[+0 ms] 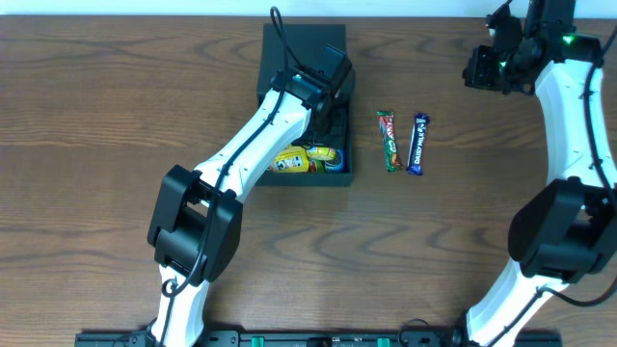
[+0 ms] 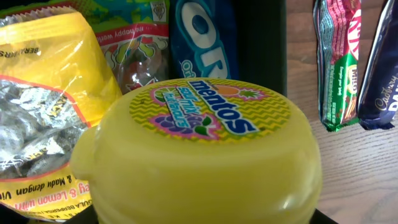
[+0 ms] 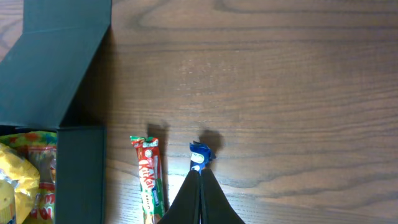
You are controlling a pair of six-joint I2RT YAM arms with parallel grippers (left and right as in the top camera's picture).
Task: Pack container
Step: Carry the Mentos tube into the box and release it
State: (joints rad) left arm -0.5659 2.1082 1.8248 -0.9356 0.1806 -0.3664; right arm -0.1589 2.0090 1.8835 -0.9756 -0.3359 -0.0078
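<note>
Container (image 1: 313, 43): Mentos tub (image 2: 205, 155), two candy bags and Oreo pack in left-wrist view; left tool (image 1: 330, 116) unclear, right tool (image 3: 200, 177) closed.

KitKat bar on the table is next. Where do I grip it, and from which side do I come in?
Take the KitKat bar across its narrow width at mid-length, coming straight down from above. It lies flat, lengthwise away from the robot, with a gap along each long side for the fingers; the Cadbury bar lies close on its right.
</note>
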